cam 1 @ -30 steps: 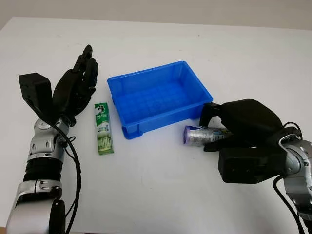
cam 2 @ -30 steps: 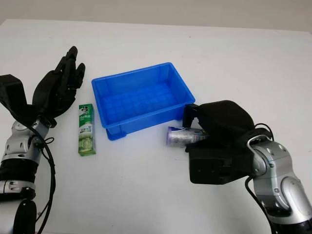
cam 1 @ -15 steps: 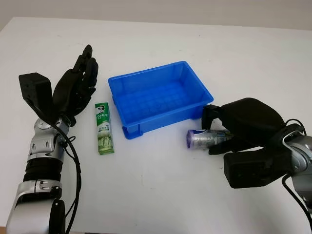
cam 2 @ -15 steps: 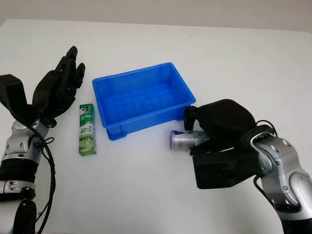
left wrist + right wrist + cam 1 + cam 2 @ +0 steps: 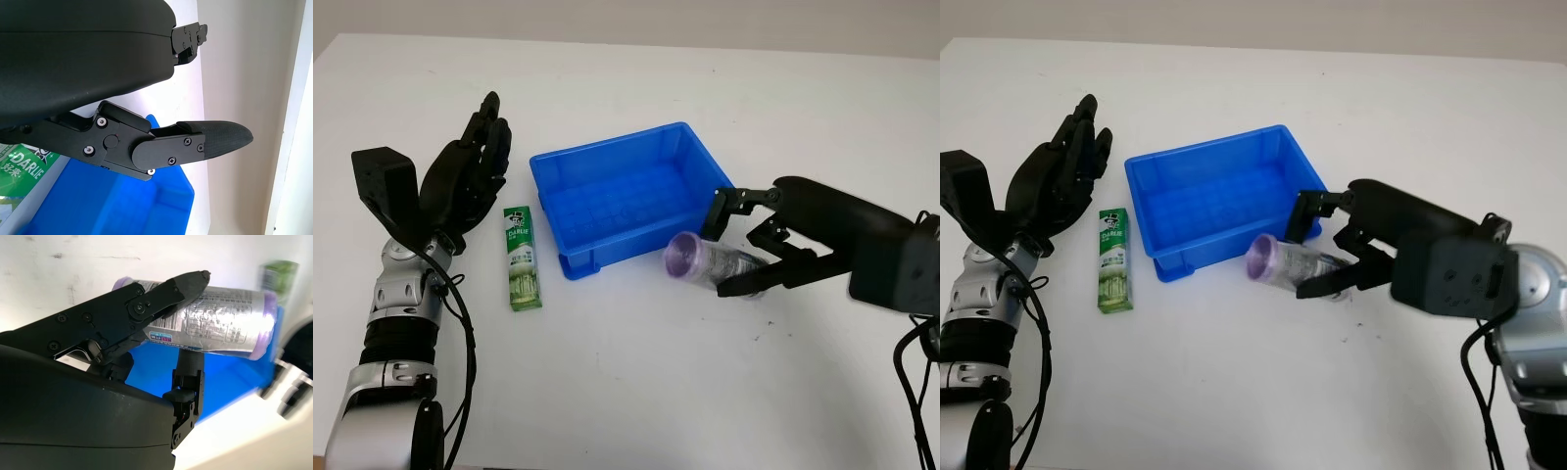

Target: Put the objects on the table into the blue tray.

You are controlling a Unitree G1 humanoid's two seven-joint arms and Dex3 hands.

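From the head views, the right hand (image 5: 744,250) is gripping a silver canister with purple ends (image 5: 705,262), holding it tilted just beside the near right corner of the blue tray (image 5: 607,157), which is sitting with nothing in it, while the left hand (image 5: 470,171) is hanging open beside the green toothpaste box (image 5: 521,257) lying on the white table (image 5: 626,392). At the left wrist, that hand's fingers (image 5: 195,142) are reaching out over the tray's blue and the box's label. At the right wrist, fingers (image 5: 146,303) are clamping the canister across its foil body, seemingly above the tray's edge.
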